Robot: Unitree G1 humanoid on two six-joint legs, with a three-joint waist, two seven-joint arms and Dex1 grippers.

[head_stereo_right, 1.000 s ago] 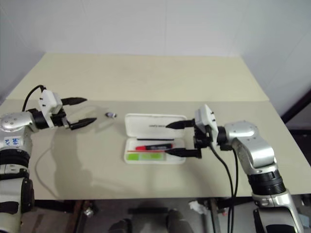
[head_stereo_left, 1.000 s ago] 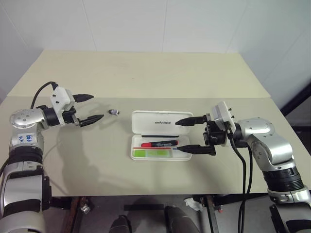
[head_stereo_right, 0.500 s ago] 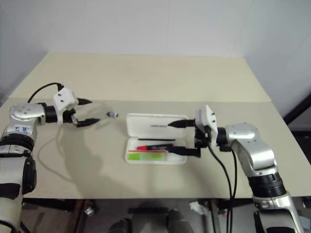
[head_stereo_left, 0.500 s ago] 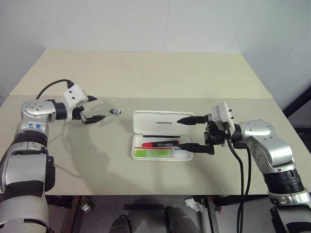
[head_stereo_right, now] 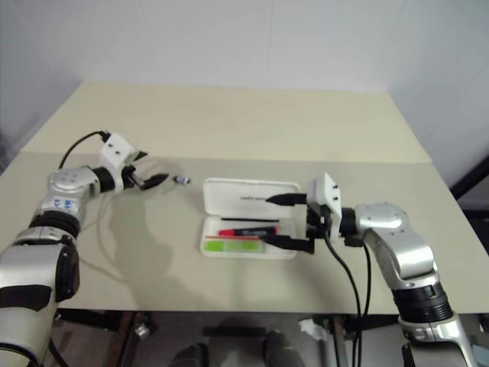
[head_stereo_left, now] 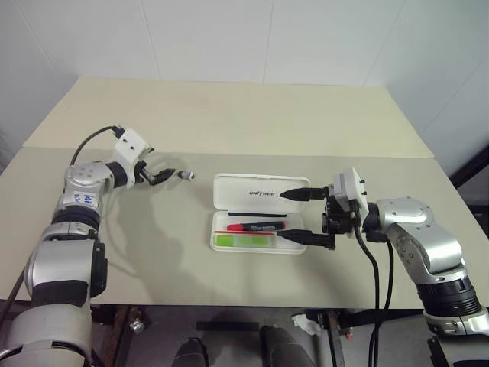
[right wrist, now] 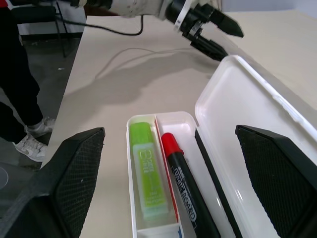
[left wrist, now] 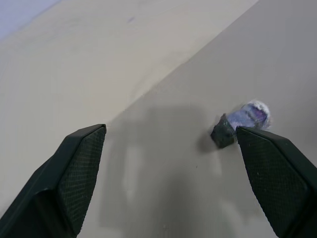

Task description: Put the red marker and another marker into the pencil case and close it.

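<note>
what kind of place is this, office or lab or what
Probably a robot test room or lab, not a lived-in office: a plain beige table against bare white walls, with a white pencil case laid open between the robot's hands, and a person's legs standing nearby.

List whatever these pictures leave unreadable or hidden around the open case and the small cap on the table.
- Small dark lettering on the lid of the flat white plastic pencil case: too blurred to read in the right eye view.
- Tiny grey-purple cap: partly behind a finger of the left claw in the left wrist view.
- Slim red-and-black marker: its lower end is cut off by the right wrist view's edge.
</note>
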